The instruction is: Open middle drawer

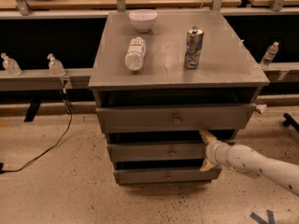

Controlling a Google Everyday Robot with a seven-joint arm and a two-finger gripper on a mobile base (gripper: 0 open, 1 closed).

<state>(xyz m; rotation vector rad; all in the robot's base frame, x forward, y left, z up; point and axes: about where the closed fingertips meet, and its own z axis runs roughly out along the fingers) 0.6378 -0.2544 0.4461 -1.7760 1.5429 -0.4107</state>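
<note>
The middle drawer [154, 152] is a grey metal front with a small round knob [172, 151], second of three in a grey cabinet. My gripper [206, 151] is at the right end of this drawer front. It is open, with one tan finger [207, 135] above the front's top edge and the other below its bottom edge. The white arm [252, 163] comes in from the lower right. The top drawer [175, 119] juts out a little further than the middle one. The bottom drawer [163, 176] sits under it.
On the cabinet top [224, 59] stand a white bowl [143, 19], a plastic bottle lying on its side [135, 53] and an upright can [193, 47]. A black cable [56, 143] runs over the floor at left. Small bottles [55, 66] stand on a rail behind.
</note>
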